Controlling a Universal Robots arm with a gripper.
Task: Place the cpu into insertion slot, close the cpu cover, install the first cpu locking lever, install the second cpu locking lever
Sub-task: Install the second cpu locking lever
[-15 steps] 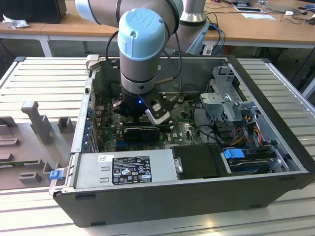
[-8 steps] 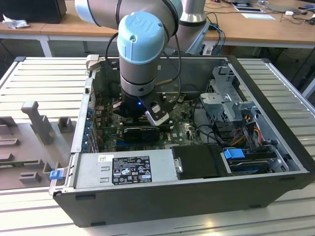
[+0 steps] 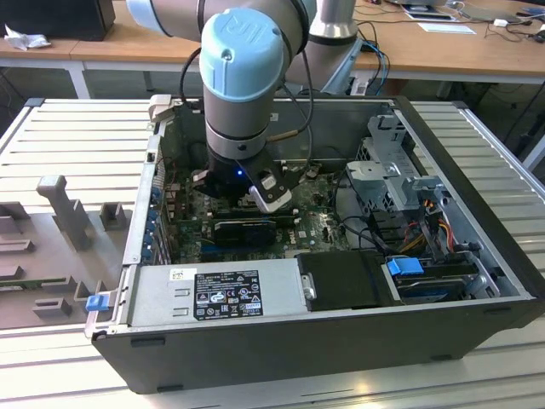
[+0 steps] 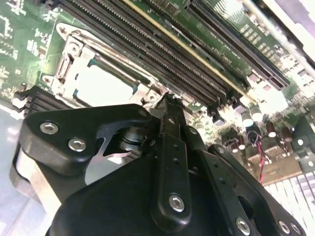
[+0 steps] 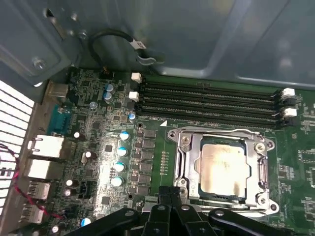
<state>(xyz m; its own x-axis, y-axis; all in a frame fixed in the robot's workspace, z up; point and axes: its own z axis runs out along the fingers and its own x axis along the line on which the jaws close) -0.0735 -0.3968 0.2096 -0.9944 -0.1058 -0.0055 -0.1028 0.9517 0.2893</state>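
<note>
Your gripper (image 5: 170, 194) hangs fingers together beside the insertion slot (image 5: 183, 173); the cpu cover (image 5: 257, 162) frames the seated cpu (image 5: 222, 167), its near edge hidden.

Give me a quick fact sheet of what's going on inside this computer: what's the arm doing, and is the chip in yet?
setting: open computer case lying on a slatted table
arm: reaching down into the case
gripper: fingers together, holding nothing, at the socket's edge
cpu: seated in the insertion slot
cpu cover: down, framing the chip
nearby: memory slots beside the socket
</note>
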